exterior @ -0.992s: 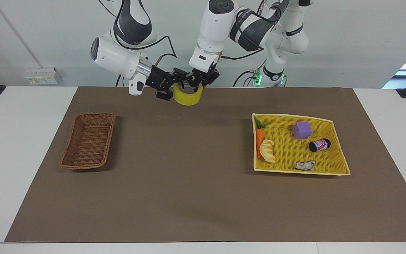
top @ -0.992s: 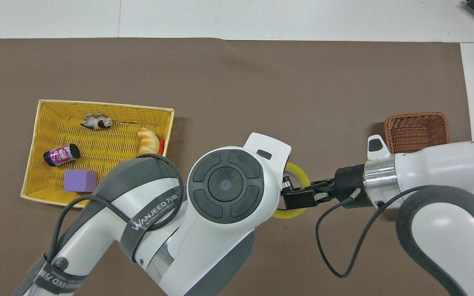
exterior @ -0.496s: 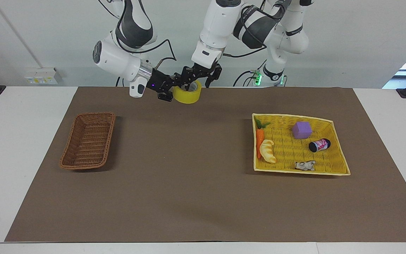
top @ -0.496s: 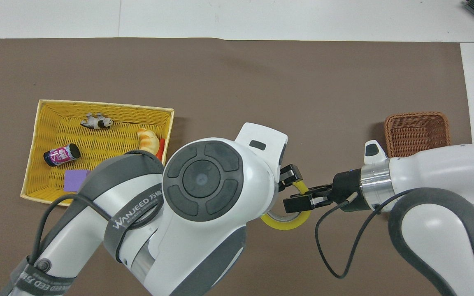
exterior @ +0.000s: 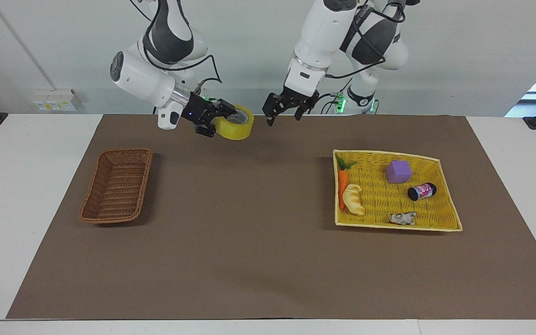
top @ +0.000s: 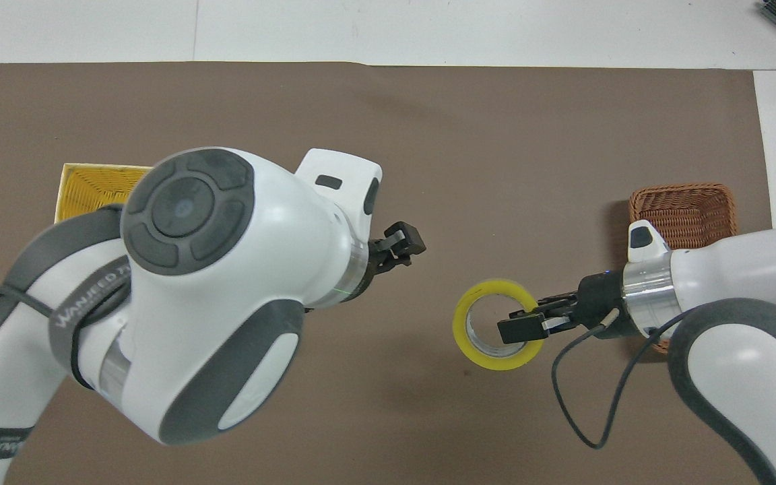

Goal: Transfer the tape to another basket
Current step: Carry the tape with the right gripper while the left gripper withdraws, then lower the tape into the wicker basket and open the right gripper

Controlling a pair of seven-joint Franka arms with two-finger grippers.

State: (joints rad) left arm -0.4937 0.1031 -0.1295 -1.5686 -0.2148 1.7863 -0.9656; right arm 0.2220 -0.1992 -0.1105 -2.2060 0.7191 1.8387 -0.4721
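Note:
The yellow tape (exterior: 236, 125) (top: 463, 322) is a ring with a grey-white core. It hangs in the air in my right gripper (exterior: 221, 118) (top: 521, 325), which is shut on its rim with one finger inside the ring. They are over the brown mat, between its middle and the dark brown wicker basket (exterior: 117, 186) (top: 683, 212). That basket is empty at the right arm's end of the table. My left gripper (exterior: 283, 114) (top: 401, 246) is open and empty, raised over the mat beside the tape and apart from it.
The flat yellow basket (exterior: 389, 154) (top: 91, 182) lies toward the left arm's end. It holds a carrot (exterior: 342, 184), a croissant (exterior: 354, 199), a purple cube (exterior: 398, 171), a small can (exterior: 421, 191) and a toy animal (exterior: 403, 218). A brown mat (exterior: 249, 242) covers the table.
My left gripper let go of the tape and drew away toward its own end. My right gripper took the tape and carried it toward the brown basket's end.

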